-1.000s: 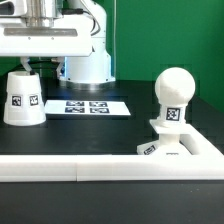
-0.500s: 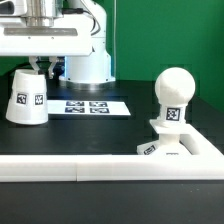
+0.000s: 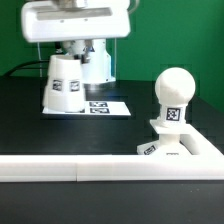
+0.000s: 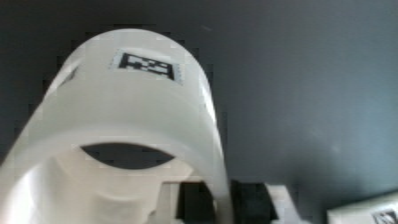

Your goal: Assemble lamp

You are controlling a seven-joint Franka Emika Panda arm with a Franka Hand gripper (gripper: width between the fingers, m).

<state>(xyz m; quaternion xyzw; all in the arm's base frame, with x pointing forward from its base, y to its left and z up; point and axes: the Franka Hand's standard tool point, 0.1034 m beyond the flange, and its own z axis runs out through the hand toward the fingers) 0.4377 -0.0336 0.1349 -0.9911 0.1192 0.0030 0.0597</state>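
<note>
My gripper (image 3: 67, 56) is shut on the rim of the white cone shade (image 3: 65, 82) and holds it just above the table, over the near left end of the marker board (image 3: 100, 106). In the wrist view the shade (image 4: 134, 120) fills the left half of the frame, its tag facing the camera, and its wall is pinched between the dark fingertips (image 4: 192, 200) of my gripper (image 4: 221, 200). The round-headed bulb (image 3: 173, 92) stands upright on the flat square base (image 3: 178, 146) at the exterior view's right.
A long white rail (image 3: 70, 168) runs along the front and turns a corner around the base. The robot's white pedestal (image 3: 92, 62) stands behind the shade. The table surface is black.
The shade has left the table and moved up and toward the exterior view's right with my gripper. The bulb and base have not moved.
</note>
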